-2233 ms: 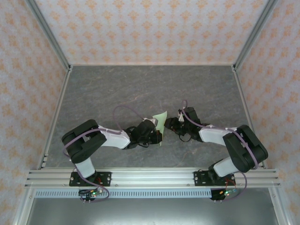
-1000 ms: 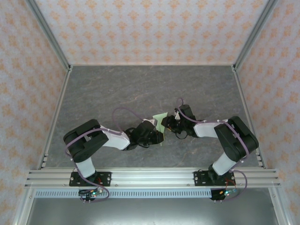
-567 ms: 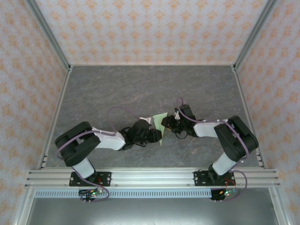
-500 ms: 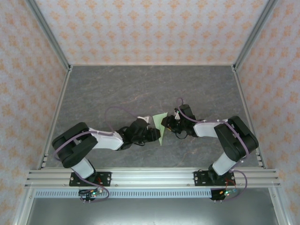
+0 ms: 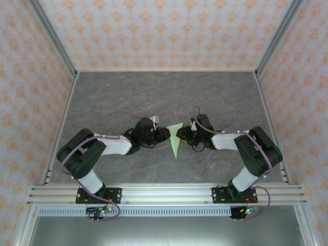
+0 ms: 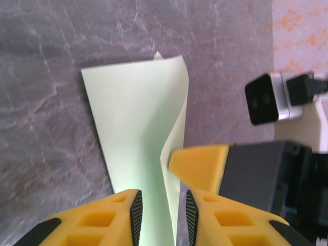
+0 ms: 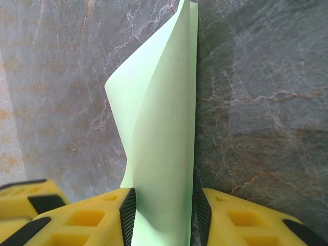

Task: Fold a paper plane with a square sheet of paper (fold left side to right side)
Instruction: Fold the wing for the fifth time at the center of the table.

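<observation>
The pale-green paper (image 5: 176, 141) is folded into a narrow pointed shape at the table's middle, its tip toward the near edge. My right gripper (image 5: 183, 135) is at its wide end from the right. In the right wrist view the paper (image 7: 159, 128) fills the space between the two pads, with my right gripper (image 7: 161, 205) part open and one flap curling up. My left gripper (image 5: 165, 134) sits just left of the paper. In the left wrist view its jaws (image 6: 161, 202) stand open over the paper (image 6: 133, 118), whose raised flap leans against the right gripper's yellow finger (image 6: 200, 164).
The table (image 5: 118, 97) is grey marbled stone, closed in by patterned walls and metal posts. An aluminium rail (image 5: 164, 193) runs along the near edge by the arm bases. The right wrist's camera block (image 6: 266, 100) sits close beyond the paper.
My left gripper let go of the paper and drew back to the left. The paper lies where it was, with its tip showing. The right arm stayed still.
</observation>
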